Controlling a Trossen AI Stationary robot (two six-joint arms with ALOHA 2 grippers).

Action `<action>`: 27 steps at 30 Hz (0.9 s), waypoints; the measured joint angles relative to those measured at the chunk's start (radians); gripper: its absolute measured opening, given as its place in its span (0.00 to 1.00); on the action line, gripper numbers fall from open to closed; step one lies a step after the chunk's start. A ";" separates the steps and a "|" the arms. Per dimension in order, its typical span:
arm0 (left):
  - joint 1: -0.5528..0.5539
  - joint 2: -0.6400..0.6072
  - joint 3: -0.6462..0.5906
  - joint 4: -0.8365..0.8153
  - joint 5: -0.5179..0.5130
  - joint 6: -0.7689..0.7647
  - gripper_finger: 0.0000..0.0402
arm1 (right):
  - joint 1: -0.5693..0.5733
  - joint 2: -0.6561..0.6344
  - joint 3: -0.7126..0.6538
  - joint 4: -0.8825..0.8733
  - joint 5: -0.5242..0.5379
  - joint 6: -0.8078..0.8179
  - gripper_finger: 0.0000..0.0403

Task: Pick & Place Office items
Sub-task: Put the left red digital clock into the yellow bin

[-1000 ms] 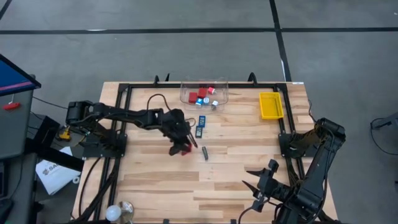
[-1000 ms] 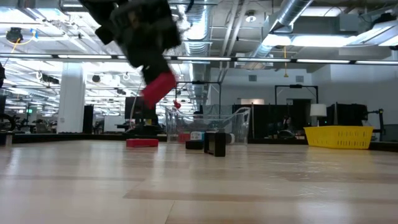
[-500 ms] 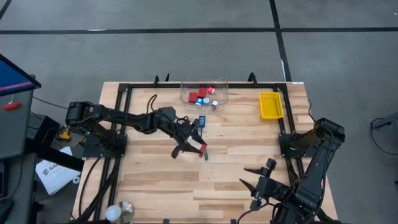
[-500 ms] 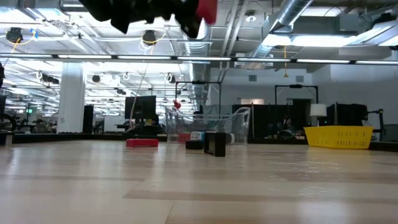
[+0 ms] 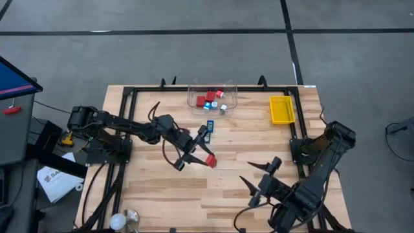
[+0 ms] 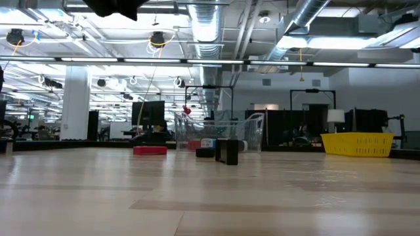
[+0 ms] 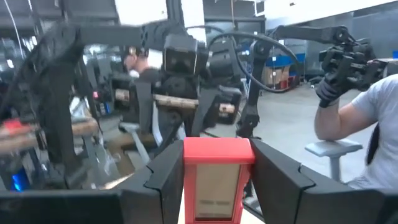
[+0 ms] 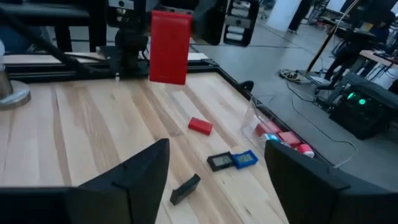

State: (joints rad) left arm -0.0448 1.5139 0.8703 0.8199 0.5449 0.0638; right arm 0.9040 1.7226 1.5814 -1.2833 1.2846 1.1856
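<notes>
My left gripper is shut on a red block, held high over the middle of the table; in the right wrist view the red block hangs upright in the air. My right gripper stands open and holds nothing near the table's near right. On the table lie a small red piece, a dark rectangle, a blue rectangle and a short dark stick. The clear tub at the far edge holds red and blue pieces. My left gripper pinches the red block's two opposite sides between its two fingers. The fingers lie about level and point toward the table's near right. The block sticks out past the fingertips, upright and lifted clear of the table.
A yellow tray sits at the far right. A white bulb lies at the near left corner. A black frame borders the tabletop. A person's arm and shoulder show beyond the table. Bare wood stretches along the near edge.
My left gripper has risen with the red block and gone toward the table's right, tipping from pointing down to about level; the block has left the low view's top. My right gripper has swung a little toward the table's middle.
</notes>
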 joint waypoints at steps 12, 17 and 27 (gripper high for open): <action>-0.024 0.000 0.000 0.044 -0.003 0.033 0.37 | -0.106 0.000 0.000 0.456 -0.076 -0.533 0.70; -0.056 0.000 0.000 0.056 -0.002 0.034 0.37 | -0.145 0.000 0.000 0.519 -0.089 -0.639 0.71; -0.067 0.000 0.000 0.066 0.001 0.060 0.37 | -0.209 0.000 0.000 0.740 -0.230 -0.830 0.71</action>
State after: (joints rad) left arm -0.1115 1.5138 0.8703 0.8854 0.5461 0.1240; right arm 0.6950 1.7229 1.5818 -0.5429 1.0549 0.3559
